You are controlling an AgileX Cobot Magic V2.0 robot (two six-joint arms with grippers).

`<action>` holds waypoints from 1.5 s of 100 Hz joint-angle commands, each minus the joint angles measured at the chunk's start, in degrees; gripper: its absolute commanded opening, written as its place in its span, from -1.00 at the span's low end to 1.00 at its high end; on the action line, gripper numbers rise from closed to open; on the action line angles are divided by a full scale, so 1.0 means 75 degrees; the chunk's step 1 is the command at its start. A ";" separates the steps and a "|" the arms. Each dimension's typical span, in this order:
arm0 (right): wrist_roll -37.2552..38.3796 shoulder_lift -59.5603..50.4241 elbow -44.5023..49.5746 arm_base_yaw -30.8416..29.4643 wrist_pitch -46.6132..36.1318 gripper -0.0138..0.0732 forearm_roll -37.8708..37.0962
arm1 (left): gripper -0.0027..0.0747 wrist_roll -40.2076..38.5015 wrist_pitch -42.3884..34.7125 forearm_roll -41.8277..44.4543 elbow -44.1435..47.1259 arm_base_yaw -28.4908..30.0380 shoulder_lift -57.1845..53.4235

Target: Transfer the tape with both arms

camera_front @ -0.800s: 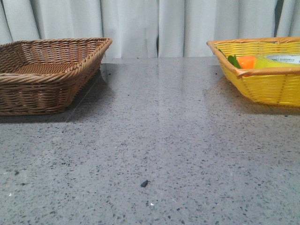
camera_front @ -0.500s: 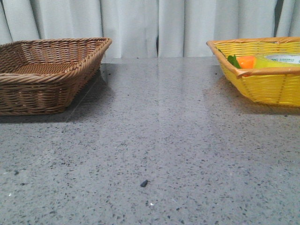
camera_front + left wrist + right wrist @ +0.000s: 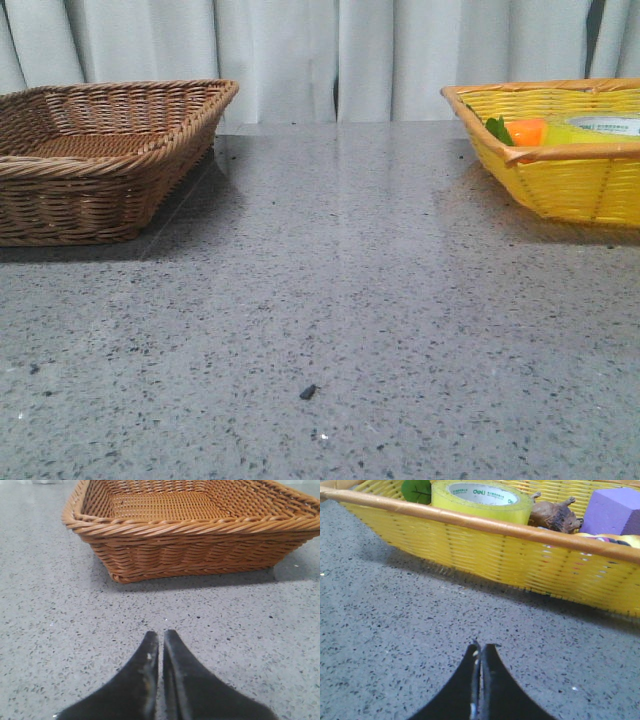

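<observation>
The tape [image 3: 480, 501], a wide yellow roll with a white printed core, lies flat inside the yellow basket [image 3: 485, 550]. In the front view its top [image 3: 605, 127] shows just over the rim of that basket [image 3: 570, 185] at the far right. My right gripper [image 3: 481, 649] is shut and empty, low over the grey table a short way in front of the yellow basket. My left gripper [image 3: 160, 636] is shut and empty, in front of the brown wicker basket [image 3: 190, 540]. Neither gripper shows in the front view.
The brown wicker basket [image 3: 100, 165] stands at the far left and looks empty. The yellow basket also holds an orange carrot with green leaves [image 3: 522, 131], a brown toy animal [image 3: 555, 515] and a purple block [image 3: 612, 511]. A small dark speck [image 3: 308, 392] lies on the table.
</observation>
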 commanded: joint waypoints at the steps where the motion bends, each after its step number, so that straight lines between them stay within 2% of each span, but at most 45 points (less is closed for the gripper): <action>1: -0.0033 -0.0134 0.0173 -0.0031 -0.0174 -0.84 0.0007 | -0.99 -0.0057 -0.0386 -0.0076 0.0065 -0.0003 -0.0208; 93: -0.0033 -0.0134 0.0173 -0.0031 -0.0323 -0.84 -0.0153 | -0.99 -0.0057 -0.0404 -0.0045 0.0065 -0.0003 -0.0208; 98: -0.0033 -0.0134 0.0173 -0.0031 -0.0477 -0.84 -0.0399 | -0.99 -0.0057 -0.0404 -0.0045 0.0065 -0.0003 -0.0208; 118: -0.0033 -0.0134 0.0173 -0.0031 -0.1699 -0.84 -0.0372 | -0.99 -0.0057 -0.0404 -0.0045 0.0065 -0.0003 -0.0208; 139: -0.0033 -0.0134 0.0173 -0.0031 -0.2473 -0.84 -0.0354 | -0.99 -0.0002 -0.0631 0.0121 0.0065 -0.0003 -0.0208; 147: -0.0033 -0.0134 0.0173 -0.0031 -0.2707 -0.84 -0.0210 | -0.99 -0.0002 -0.1031 -0.0270 0.0065 -0.0003 -0.0208; 150: -0.0019 -0.0134 0.0173 -0.0031 -0.2765 -0.84 -0.0102 | -0.99 -0.0002 -0.1234 -0.0777 0.0065 -0.0003 -0.0208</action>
